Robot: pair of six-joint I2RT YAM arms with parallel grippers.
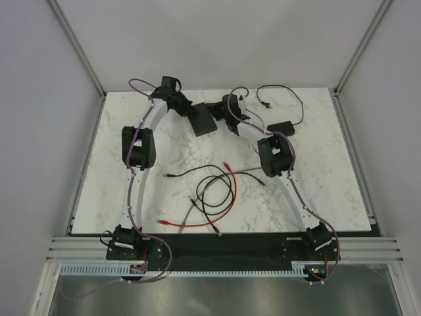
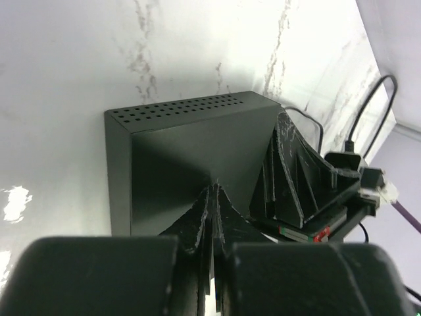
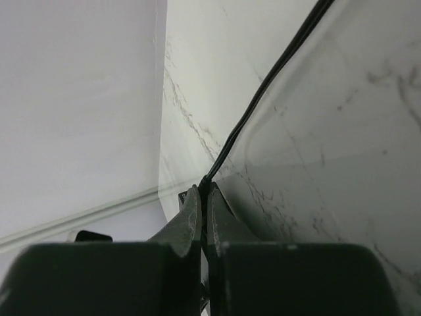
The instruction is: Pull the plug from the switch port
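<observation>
Switch (image 1: 202,120) sits at the far middle of the marble table (image 1: 322,191), a flat matte-black box wedged between my two wrists. My left gripper (image 2: 212,192) is pressed fully together with nothing between the fingers, and its tips rest against the switch's dark top face, just below the row of vent holes (image 2: 177,108). From that wrist I see my right gripper up against the box's other side, touching it.

My right gripper (image 3: 204,194) is also closed tight, no gap showing. A thin black cord (image 3: 263,92) runs from the upper right across the marble straight down to the fingertips. I cannot tell whether the cord is pinched between them or only ends beside them, and no plug or socket is clear from here.

From above, a small black power adapter (image 1: 284,127) lies right of the switch, near my right arm. Loose cables, one of them red (image 1: 231,191), curl on the table nearer my bases.
</observation>
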